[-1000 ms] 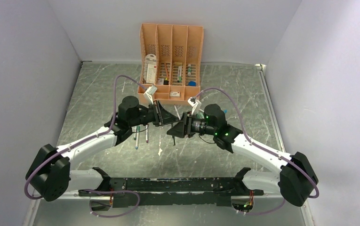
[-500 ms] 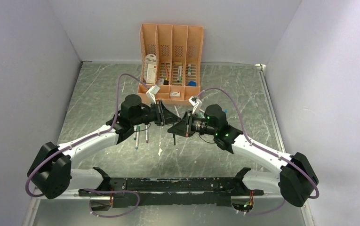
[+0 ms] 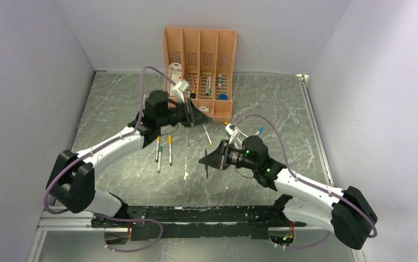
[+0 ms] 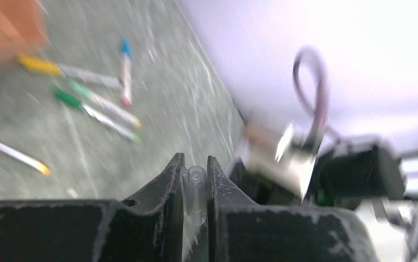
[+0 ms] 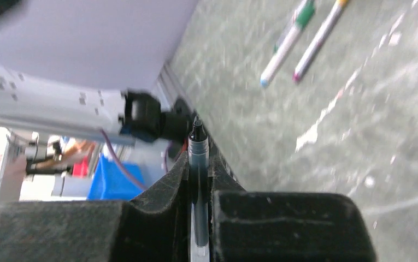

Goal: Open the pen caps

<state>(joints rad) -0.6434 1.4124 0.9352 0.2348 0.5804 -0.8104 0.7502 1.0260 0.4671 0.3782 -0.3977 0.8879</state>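
While the left fingers (image 4: 165,185) pinch shut on a small clear cap (image 4: 194,188), the right fingers (image 5: 169,188) clamp a dark pen (image 5: 198,164), tip bared, at six o'clock of them. Held so thinly, the cap could squirt out and roll off across the bench (image 3: 113,109).

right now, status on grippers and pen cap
Left gripper shut on clear cap. Right gripper shut on uncapped pen, arms apart. Loose pens lie aside, nothing blocking.

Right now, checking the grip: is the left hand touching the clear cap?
Touching. Left wrist view: the clear cap sits pinched between the two fingers of the left hand.
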